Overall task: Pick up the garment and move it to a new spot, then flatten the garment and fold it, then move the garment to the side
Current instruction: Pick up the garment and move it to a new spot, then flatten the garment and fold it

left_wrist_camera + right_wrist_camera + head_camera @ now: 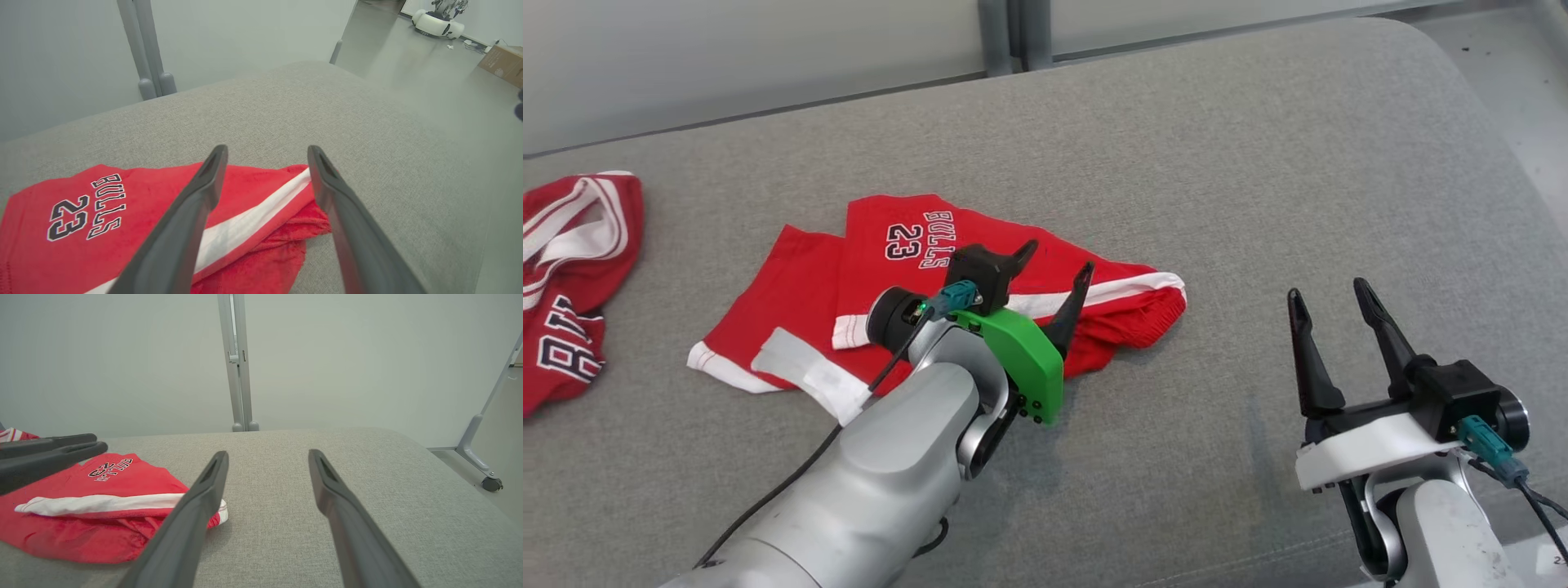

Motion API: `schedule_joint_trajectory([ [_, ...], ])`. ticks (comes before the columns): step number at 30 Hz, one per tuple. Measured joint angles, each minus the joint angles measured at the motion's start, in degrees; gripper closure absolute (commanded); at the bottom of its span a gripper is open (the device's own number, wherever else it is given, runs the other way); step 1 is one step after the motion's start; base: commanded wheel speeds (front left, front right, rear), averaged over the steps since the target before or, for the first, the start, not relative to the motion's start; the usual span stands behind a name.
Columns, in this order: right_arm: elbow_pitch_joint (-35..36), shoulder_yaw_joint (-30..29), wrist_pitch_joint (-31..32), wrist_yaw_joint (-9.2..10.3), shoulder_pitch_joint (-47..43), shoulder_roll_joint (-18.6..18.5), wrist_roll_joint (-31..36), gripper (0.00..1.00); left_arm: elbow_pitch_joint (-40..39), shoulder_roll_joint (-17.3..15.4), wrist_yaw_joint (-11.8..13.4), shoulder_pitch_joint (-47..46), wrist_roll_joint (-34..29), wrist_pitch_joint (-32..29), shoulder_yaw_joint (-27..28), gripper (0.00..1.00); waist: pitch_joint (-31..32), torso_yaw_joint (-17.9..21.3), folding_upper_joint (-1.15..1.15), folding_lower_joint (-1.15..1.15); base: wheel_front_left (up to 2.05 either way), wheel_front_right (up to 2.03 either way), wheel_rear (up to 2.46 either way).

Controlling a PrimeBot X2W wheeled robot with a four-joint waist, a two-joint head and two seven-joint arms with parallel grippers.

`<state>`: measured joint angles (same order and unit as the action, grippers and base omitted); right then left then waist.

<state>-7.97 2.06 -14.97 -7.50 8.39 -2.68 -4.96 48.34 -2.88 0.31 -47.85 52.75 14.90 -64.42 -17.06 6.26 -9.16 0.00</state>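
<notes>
The garment [800, 286] is a pair of red shorts with white trim and "BULLS 23" lettering, lying folded over on the grey cushioned surface [1217, 188]. My left gripper [1058, 256] hovers over the garment's right end, open, with nothing between its fingers. In the left wrist view the left gripper [267, 151] straddles the white stripe of the garment [122, 228]. My right gripper [1327, 289] stands open over bare cushion, well to the right of the garment. In the right wrist view the right gripper [268, 453] has the garment [102, 486] to its left, under the left gripper's fingers [53, 451].
A second red jersey [572, 269] lies at the surface's far left edge. A white strip of tape sticks out from my left arm over the garment's near corner. A grey post [1013, 33] stands behind the surface. Floor lies off the right edge, with a cardboard box [504, 63].
</notes>
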Motion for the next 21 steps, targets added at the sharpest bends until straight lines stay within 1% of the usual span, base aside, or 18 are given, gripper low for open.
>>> schedule_joint_trajectory([
  [3, 0.38, -1.16, 0.0, 0.0, -0.24, -0.01, 0.09, 0.0, -2.82, -0.79, 0.81, 1.89, -3.09, 0.07, 4.7, 0.0, 1.11, -1.81, 0.0, 0.0, 0.0, 0.0, 0.0],
  [9, 1.2, -1.3, 0.0, 0.0, -1.21, 0.01, 0.64, 0.0, -9.51, -4.04, 2.58, 10.08, -8.94, 0.14, 13.35, 0.0, 3.56, -4.44, 0.0, 0.0, 0.0, 0.0, 0.0],
  [12, 1.54, -1.3, 0.0, 0.0, -1.63, 0.0, 0.7, 0.0, -11.4, -4.93, 3.04, 14.23, -10.28, 0.23, 16.67, 0.0, 4.42, -5.48, -0.02, 0.0, 0.0, 0.0, 0.0],
  [17, 1.56, -1.01, 0.0, 0.0, -2.31, 0.01, 0.71, 0.0, -11.52, -5.76, 3.24, 18.9, -11.02, 0.23, 21.96, 0.0, 5.27, -6.38, -0.02, 0.0, 0.0, 0.0, 0.0],
  [18, 1.56, -0.7, 0.0, 0.0, -2.36, -0.01, 0.71, 0.0, -10.14, -5.92, 3.23, 19.95, -10.98, 0.23, 23.58, 0.0, 5.2, -6.28, -0.01, 0.0, 0.0, 0.0, 0.0],
  [21, 1.54, 0.37, 0.0, 0.0, -2.29, 0.03, 0.74, 0.0, -6.66, -6.12, 2.97, 20.43, -10.37, 0.23, 25.98, 0.0, 4.86, -5.6, -0.01, 0.0, 0.0, 0.0, 0.0],
])
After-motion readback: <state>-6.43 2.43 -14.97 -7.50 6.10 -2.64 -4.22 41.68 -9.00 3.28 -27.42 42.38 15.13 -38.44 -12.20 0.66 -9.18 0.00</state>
